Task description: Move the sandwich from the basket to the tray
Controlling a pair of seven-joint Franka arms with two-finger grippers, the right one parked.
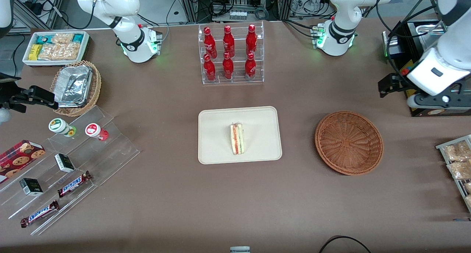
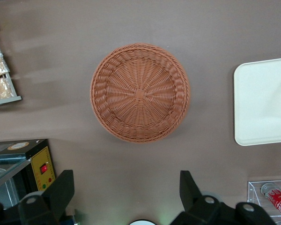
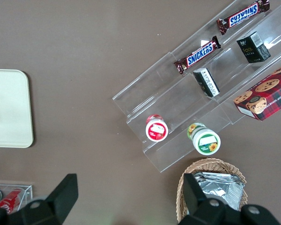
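the small triangular white-bread sandwich (image 1: 237, 138) with red and green filling stands on its edge near the middle of the flat cream-beige rectangular tray (image 1: 213, 150). the round reddish-brown woven wicker basket (image 1: 348, 142) sits well apart from the tray, toward the working arm's end of the brown table (image 1: 176, 201), with nothing in it. the left arm's black two-finger gripper (image 2: 126, 194) hangs high above the table beside the basket, fingers spread wide apart and holding nothing.

Layered sandwich (image 1: 237, 138) on edge mid cream tray (image 1: 215, 150); gripper (image 2: 126, 190) parted above empty wicker basket (image 1: 349, 142)
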